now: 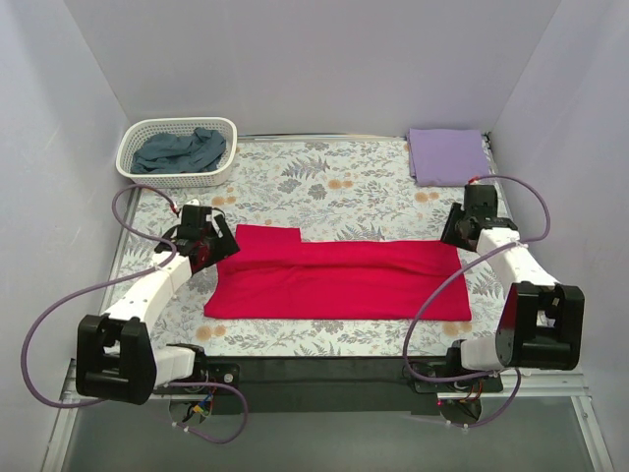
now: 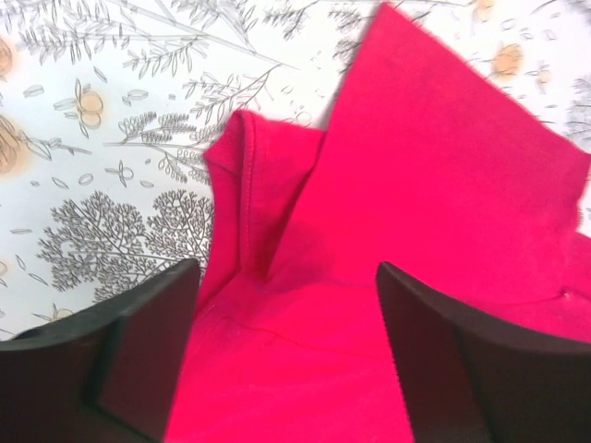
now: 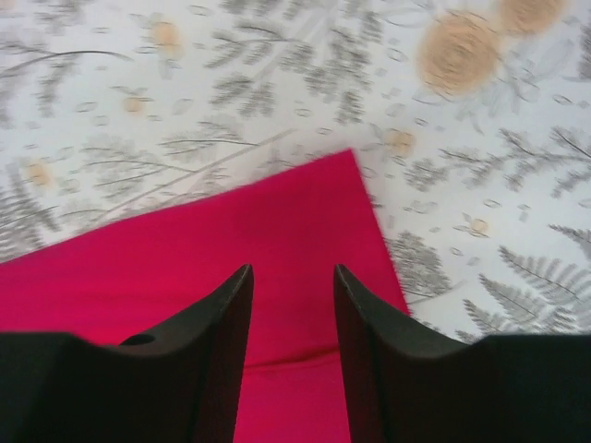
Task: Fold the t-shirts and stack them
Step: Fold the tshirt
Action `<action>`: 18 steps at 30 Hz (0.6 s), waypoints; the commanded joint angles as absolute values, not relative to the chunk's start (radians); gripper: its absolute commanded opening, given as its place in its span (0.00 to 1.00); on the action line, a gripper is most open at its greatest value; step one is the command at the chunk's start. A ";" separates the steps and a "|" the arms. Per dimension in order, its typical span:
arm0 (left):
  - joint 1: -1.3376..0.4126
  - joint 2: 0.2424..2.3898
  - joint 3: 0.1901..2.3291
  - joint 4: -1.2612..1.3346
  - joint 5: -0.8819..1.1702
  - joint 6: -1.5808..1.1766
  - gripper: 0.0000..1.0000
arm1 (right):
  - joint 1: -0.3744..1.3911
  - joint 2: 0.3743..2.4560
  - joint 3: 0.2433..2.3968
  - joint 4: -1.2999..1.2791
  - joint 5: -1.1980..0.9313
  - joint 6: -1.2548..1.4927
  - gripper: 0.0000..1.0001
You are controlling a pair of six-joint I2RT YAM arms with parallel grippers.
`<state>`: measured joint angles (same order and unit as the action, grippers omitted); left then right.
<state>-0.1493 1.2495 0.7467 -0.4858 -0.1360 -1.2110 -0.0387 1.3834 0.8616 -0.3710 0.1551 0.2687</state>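
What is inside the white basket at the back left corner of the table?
A crumpled blue-grey t-shirt lies in the white basket, filling most of it. The basket floor beneath the cloth is covered, so whether anything else lies under it cannot be seen.

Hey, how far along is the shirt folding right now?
Done: the lavender t-shirt lies folded at the far right corner. In hand: the red t-shirt is folded lengthwise into a long strip; the left gripper and right gripper are open over its ends, holding nothing. Still to do: fold the red shorter and stack it, then the blue-grey t-shirt, crumpled in the basket.
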 commanded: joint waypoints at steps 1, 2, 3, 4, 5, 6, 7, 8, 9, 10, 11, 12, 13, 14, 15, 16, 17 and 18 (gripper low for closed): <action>-0.143 1.175 0.755 -0.476 -0.153 -1.192 0.73 | 0.068 1.342 0.925 -0.324 0.071 0.243 0.40; -0.143 1.160 0.758 -0.457 -0.152 -1.183 0.76 | 0.093 1.348 0.933 -0.307 0.025 0.224 0.41; -0.143 1.157 0.764 -0.448 -0.147 -1.168 0.76 | 0.119 1.357 0.952 -0.292 0.008 0.207 0.42; -0.143 1.158 0.765 -0.419 -0.137 -1.157 0.76 | 0.165 1.370 0.965 -0.269 -0.047 0.186 0.45; -0.143 1.173 0.767 -0.404 -0.126 -1.146 0.76 | 0.187 1.409 0.979 -0.262 -0.110 0.184 0.46; -0.143 1.187 0.778 -0.387 -0.115 -1.137 0.74 | 0.208 1.436 1.017 -0.258 -0.138 0.184 0.47; -0.143 1.210 0.785 -0.361 -0.083 -1.115 0.73 | 0.256 1.460 1.034 -0.252 -0.161 0.187 0.47; -0.143 1.232 0.799 -0.351 -0.074 -1.112 0.71 | 0.280 1.515 1.055 -0.236 -0.194 0.192 0.47; -0.143 1.285 0.811 -0.344 -0.066 -1.111 0.65 | 0.303 1.544 1.075 -0.227 -0.208 0.199 0.47; -0.143 1.311 0.833 -0.322 -0.060 -1.106 0.63 | 0.342 1.572 1.113 -0.218 -0.222 0.207 0.47; -0.143 1.336 0.847 -0.313 -0.057 -1.101 0.61 | 0.359 1.629 1.132 -0.194 -0.253 0.236 0.47; -0.143 1.391 0.859 -0.305 -0.055 -1.097 0.60 | 0.373 1.655 1.149 -0.180 -0.268 0.248 0.46; -0.143 1.416 0.889 -0.290 -0.052 -1.085 0.60 | 0.399 1.684 1.188 -0.169 -0.282 0.262 0.46; -0.143 1.446 0.905 -0.288 -0.054 -1.080 0.60 | 0.411 1.737 1.206 -0.155 -0.311 0.287 0.46; -0.143 1.498 0.925 -0.287 -0.054 -1.077 0.60 | 0.434 1.767 1.230 -0.137 -0.322 0.299 0.45; -0.143 1.526 0.960 -0.285 -0.055 -1.071 0.60 | 0.445 1.823 1.270 -0.129 -0.348 0.311 0.45; -0.143 1.551 0.977 -0.284 -0.061 -1.068 0.60 | 0.455 1.850 1.293 -0.123 -0.360 0.321 0.45; -0.143 1.572 0.992 -0.281 -0.070 -1.069 0.60 | 0.474 1.877 1.314 -0.108 -0.373 0.348 0.44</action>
<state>-0.1467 1.5543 0.9314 -0.3176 -0.0658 -1.0973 0.4431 1.8263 1.2354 -0.1810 -0.2806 0.2810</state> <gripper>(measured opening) 0.600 0.447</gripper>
